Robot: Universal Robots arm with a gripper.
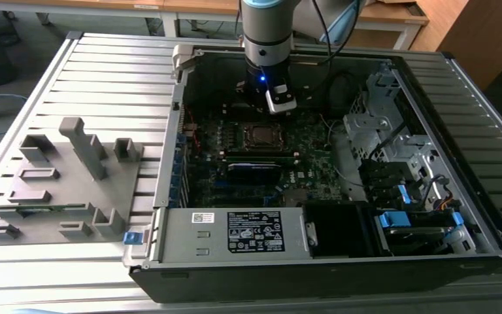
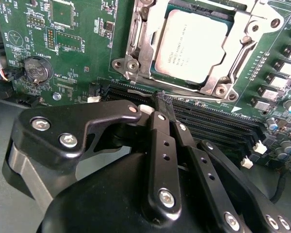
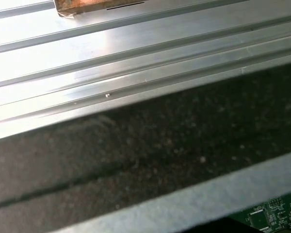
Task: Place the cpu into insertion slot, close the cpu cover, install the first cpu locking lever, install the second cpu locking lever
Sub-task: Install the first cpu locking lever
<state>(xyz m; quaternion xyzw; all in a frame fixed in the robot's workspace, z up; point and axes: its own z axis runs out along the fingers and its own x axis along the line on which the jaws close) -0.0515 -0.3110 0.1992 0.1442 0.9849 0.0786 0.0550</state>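
Black gripper fingers were pressed together at the tips with nothing between them. In the second wrist view the tips hung over the long dark memory slots, just short of the socket's near edge. Judged this a free, unloaded gripper parked close to the socket, not one carrying a part.

Just past the tips, the cpu lay flat in the insertion slot, its dull metal top showing through the window of the cpu cover. The silver frame appeared to lie down around the chip, which reads as chip seated and cover lowered. Could not tell whether either locking lever was latched.

The socket sat near the middle of the green motherboard, towards its far edge in the exterior view. A coin cell sat well apart from it on the board.

The board lay in the floor of the open computer case, so the arm had to come straight down from above. The case rested on the slatted metal counter, and a grey fixture tray lay beside it, at the exterior view's left.
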